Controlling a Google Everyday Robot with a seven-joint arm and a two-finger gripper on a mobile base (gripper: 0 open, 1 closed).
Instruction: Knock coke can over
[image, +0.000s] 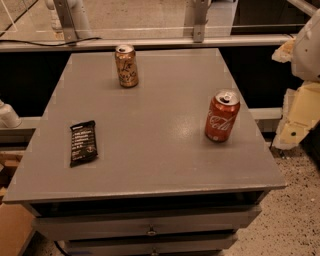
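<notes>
The red coke can (222, 116) with white script and a silver top stands upright on the right side of the grey table top (150, 125), close to the right edge. My gripper (296, 117) shows as cream-white parts at the right edge of the view, beyond the table's right side and apart from the coke can, at about the can's height.
A gold-brown can (126, 65) stands upright at the back of the table. A black snack bar (83, 142) lies flat at the front left. Drawers (150, 226) sit under the front edge. A rail (150, 42) runs behind the table.
</notes>
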